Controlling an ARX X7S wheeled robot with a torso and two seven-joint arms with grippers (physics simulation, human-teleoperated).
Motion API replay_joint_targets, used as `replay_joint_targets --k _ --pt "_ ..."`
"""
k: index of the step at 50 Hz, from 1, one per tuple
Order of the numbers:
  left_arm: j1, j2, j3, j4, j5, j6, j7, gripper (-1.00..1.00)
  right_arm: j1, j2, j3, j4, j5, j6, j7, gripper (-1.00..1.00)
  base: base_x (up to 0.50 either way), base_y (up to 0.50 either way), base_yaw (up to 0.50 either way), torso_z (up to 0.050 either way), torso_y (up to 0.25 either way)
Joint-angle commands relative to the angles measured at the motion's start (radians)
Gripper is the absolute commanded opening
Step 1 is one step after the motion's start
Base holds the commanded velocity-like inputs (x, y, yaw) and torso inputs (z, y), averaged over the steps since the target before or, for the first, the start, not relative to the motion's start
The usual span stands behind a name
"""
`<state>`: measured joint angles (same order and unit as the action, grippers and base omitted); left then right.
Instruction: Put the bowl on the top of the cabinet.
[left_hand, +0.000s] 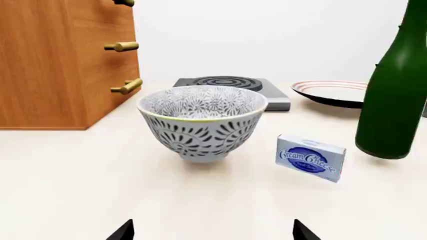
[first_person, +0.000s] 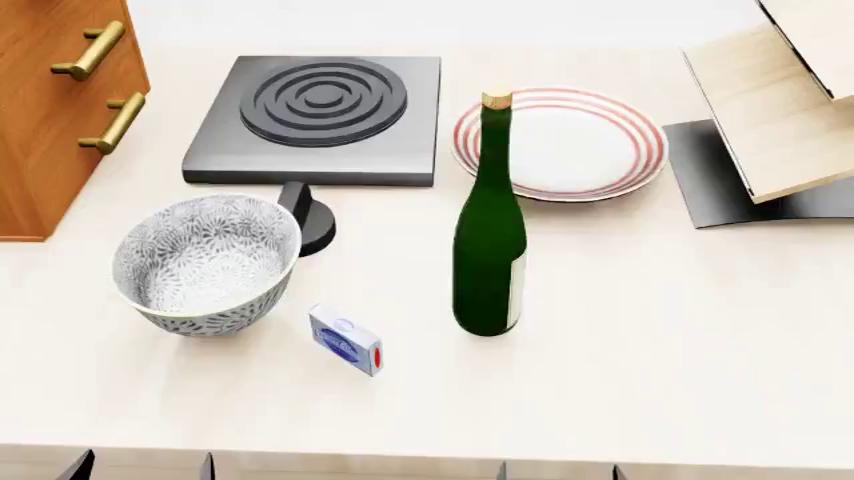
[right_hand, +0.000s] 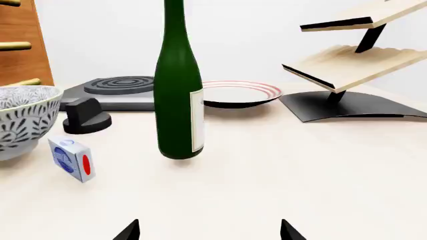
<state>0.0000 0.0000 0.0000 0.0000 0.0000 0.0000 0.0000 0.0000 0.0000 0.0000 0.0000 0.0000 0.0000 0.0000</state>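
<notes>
Standing at the far left of the head view, the cabinet (first_person: 54, 110) of orange-brown wood showed brass bar handles (first_person: 88, 50) on its front. Next to it on the pale worktop (first_person: 641, 330) sat the bowl (first_person: 207, 262), upright, patterned in dark leaves, near the cabinet but apart from it. Behind the bowl lay a grey hotplate (first_person: 320, 115) with a black knob (first_person: 307, 215). Just right of the bowl stood a small box (first_person: 346, 340) whose blue label read "Cream Cheese" in the left wrist view. Further right rose a green bottle (first_person: 490, 230), then a red-ringed plate (first_person: 567, 142), then a pale wood rack (first_person: 781, 100) at the far right.

In the left wrist view the bowl sat straight ahead of the left pincer (left_hand: 212, 232), well apart from it; only two dark tips showed, spread wide. The right pincer (right_hand: 209, 231) likewise showed two tips spread apart, facing the bottle, with the bowl off to one side.
</notes>
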Motion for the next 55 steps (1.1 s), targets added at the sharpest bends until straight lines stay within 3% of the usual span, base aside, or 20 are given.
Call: replay_joint_targets --k 1,3,6,16,26,42,55 --pt "0.000 -0.010 0.011 0.000 -0.010 0.000 -0.011 1.00 0.007 0.014 -0.017 0.017 0.014 -0.011 0.017 1.00 0.00 0.00 0.00 0.000 0.000" --pt "-0.003 -0.013 0.029 0.008 -0.016 -0.035 -0.056 1.00 -0.002 0.025 -0.037 -0.053 0.009 0.042 0.028 1.00 0.00 0.00 0.00 0.000 0.000" --pt "0.031 -0.018 0.089 0.212 0.000 -0.197 -0.097 1.00 -0.009 0.036 -0.053 -0.070 0.014 0.058 0.037 1.00 0.00 0.00 0.00 0.000 0.000" --pt "0.043 -0.050 0.154 0.357 0.005 -0.271 -0.133 1.00 -0.029 0.068 -0.081 -0.239 0.004 0.170 0.072 1.00 0.00 0.00 0.00 0.000 0.000" --pt "-0.007 -0.070 0.203 0.592 0.050 -0.464 -0.161 1.00 0.008 0.096 -0.076 -0.524 0.012 0.362 0.085 1.00 0.00 0.00 0.00 0.000 0.000" --pt "-0.080 -0.085 0.205 0.730 0.049 -0.599 -0.191 1.00 0.071 0.129 -0.070 -0.697 0.019 0.506 0.110 1.00 0.00 0.00 0.00 0.000 0.000" --pt "-0.099 -0.098 0.226 0.759 0.043 -0.628 -0.212 1.00 0.072 0.147 -0.080 -0.696 0.028 0.481 0.117 1.00 0.00 0.11 0.00 0.000 0.000"
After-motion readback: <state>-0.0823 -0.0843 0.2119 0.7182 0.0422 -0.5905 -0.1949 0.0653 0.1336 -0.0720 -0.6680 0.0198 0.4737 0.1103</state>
